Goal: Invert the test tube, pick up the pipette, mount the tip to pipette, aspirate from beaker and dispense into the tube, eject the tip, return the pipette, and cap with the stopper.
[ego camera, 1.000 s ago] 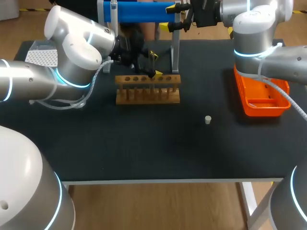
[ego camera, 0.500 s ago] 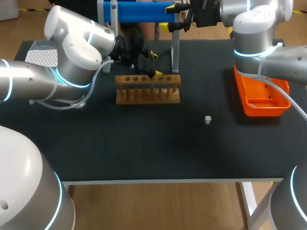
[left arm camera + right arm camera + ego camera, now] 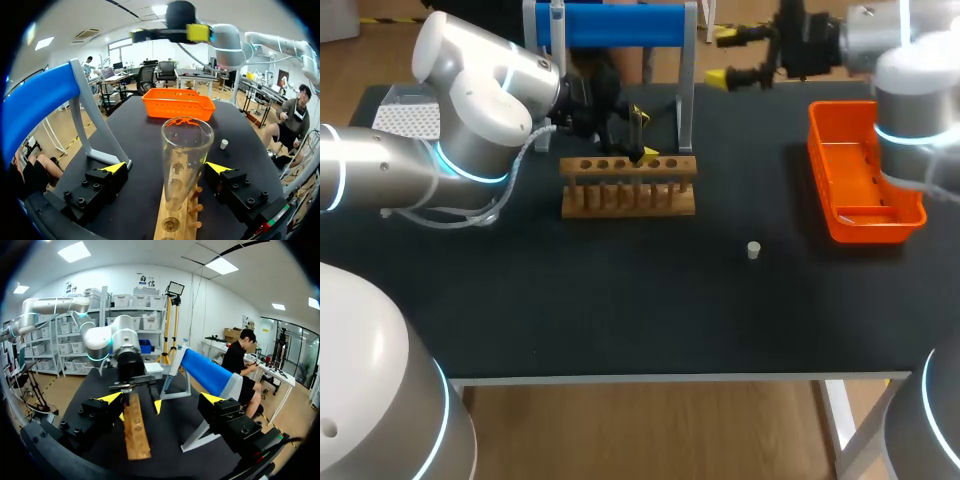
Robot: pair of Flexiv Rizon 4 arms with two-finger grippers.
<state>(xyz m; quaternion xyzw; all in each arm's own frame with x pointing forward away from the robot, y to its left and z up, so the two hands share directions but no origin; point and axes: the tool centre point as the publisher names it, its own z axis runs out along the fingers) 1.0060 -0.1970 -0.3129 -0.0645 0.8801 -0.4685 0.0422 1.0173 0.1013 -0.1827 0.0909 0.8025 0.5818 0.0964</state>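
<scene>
1. table [image 3: 620,320]: black, with all the kit on its far half.
2. blue-barred stand [image 3: 610,24]: at the far edge. right gripper [image 3: 720,58] hangs just beside it, fingers spread, holding nothing. it's probably there for the pipette, which i can't make out.
3. orange basket [image 3: 870,230]: on the right side, likely the tip dump.
4. wooden rack [image 3: 628,198]: in front of the stand, keeps the test tube [image 3: 182,160] upright for dispensing.
5. left gripper [image 3: 167,167]: over the rack, fingers wide apart either side of the test tube, touching neither side, so no grip.
6. test tube: stands in the rack, mouth up. invert step looks done.
7. stopper [image 3: 753,250]: alone, well apart from the rack, parked for capping last.
</scene>
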